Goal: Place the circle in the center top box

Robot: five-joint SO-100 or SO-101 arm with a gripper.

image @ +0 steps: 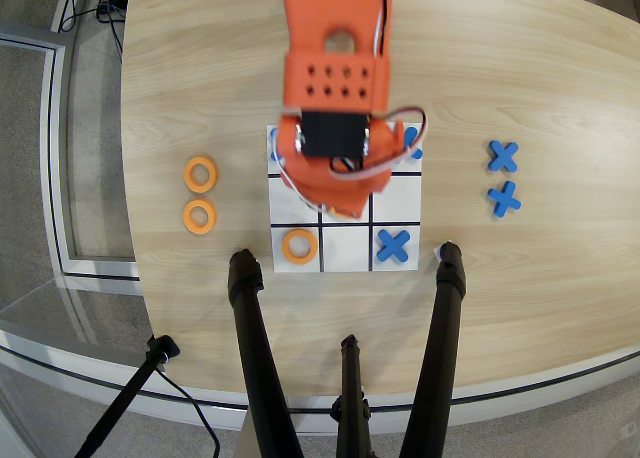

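One overhead view is catalogued. A pale wooden table [520, 68] is shown, with a white board [345, 260] of nine black-lined squares laid near its middle. An orange arm [335, 88] is seen reaching in from 12 o'clock and covering most of the board's upper and middle rows. The gripper [345, 206] is hidden beneath the arm's own body above the middle square; it is partly open, but whether it has hold of anything cannot be told. One orange ring [299, 245] is found flat in the square at the board's 7 o'clock corner. Two more orange rings [200, 174] and [199, 216] are set side by side on bare table, well apart from the board at 9 o'clock. A blue cross [393, 245] is placed in the 5 o'clock corner square; another blue cross [413, 143] is partly seen at the 1 o'clock corner. Two spare blue crosses [503, 156] and [504, 198] are kept at 3 o'clock. The edge square [345, 250] between the ring and the cross is left bare. Black tripod legs [255, 348] are noted at 6 o'clock.
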